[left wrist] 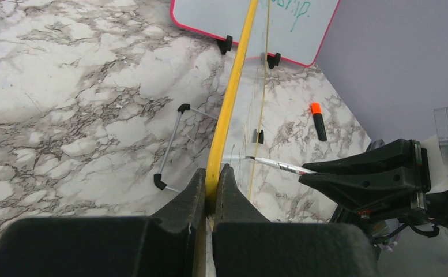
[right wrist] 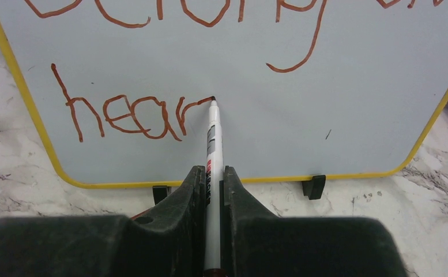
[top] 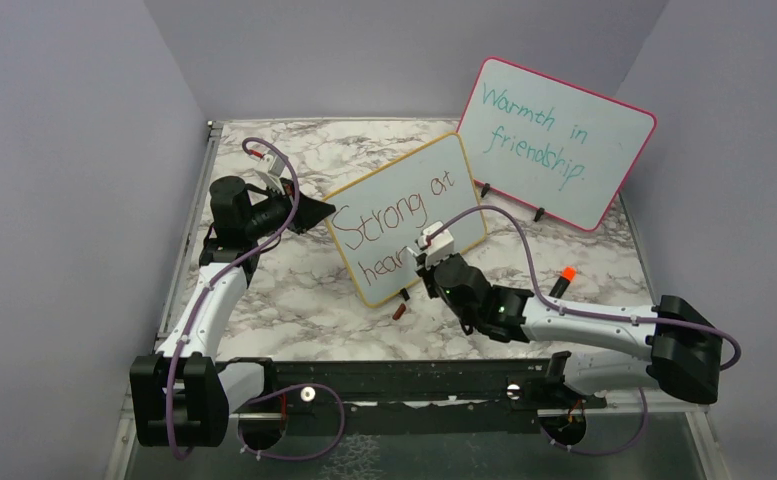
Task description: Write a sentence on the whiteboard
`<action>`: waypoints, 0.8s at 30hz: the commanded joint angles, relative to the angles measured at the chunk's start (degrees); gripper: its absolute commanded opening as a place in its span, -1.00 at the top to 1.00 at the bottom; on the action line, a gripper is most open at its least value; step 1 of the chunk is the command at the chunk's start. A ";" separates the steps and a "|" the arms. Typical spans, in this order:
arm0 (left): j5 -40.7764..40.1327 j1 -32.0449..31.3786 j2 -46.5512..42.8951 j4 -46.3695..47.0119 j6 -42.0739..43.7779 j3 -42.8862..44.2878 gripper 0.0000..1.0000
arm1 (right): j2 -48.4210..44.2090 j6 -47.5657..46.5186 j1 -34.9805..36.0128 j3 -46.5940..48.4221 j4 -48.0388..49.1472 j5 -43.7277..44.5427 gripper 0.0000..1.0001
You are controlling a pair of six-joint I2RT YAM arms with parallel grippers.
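The yellow-framed whiteboard (top: pixel 389 167) stands tilted in the middle of the marble table. The sentence (top: pixel 389 210) on it reads "Strong at" in red-brown, with "hear" (right wrist: pixel 123 118) on the line below. My left gripper (top: pixel 304 212) is shut on the board's left edge, its jaws pinching the yellow frame (left wrist: pixel 233 86) at the fingertips (left wrist: pixel 213 173). My right gripper (right wrist: pixel 211 173) is shut on a white marker (right wrist: pixel 213 133). The marker's tip touches the board at the end of the "r". From the left wrist view the marker (left wrist: pixel 279 166) meets the board's face.
A pink-framed board (top: pixel 554 140) with teal writing stands at the back right. An orange-capped marker (top: pixel 561 280) lies on the table to the right, and a small dark red cap (top: pixel 399 311) lies in front of the whiteboard. A wire stand (left wrist: pixel 172 144) props the whiteboard from behind.
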 commanded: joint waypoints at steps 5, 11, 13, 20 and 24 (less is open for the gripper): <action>-5.18 0.34 1.56 -4.38 5.27 -0.23 1.00 | -1.26 0.09 -2.25 -0.70 -0.76 1.33 0.99; -5.27 0.34 1.64 -4.36 5.28 -0.14 1.00 | -3.07 -0.84 -2.40 -0.36 -1.20 -0.40 0.99; -5.34 0.34 1.69 -4.45 5.28 -0.14 1.00 | -3.87 -1.26 -2.38 -0.06 -1.33 -1.74 0.98; -5.45 0.34 1.74 -4.64 5.37 -0.07 1.00 | -4.22 -3.02 -2.44 0.58 -0.57 -6.03 0.99; -5.46 0.34 1.82 -4.66 5.45 -0.05 1.00 | -2.48 -3.33 -2.40 0.98 0.44 -5.85 0.99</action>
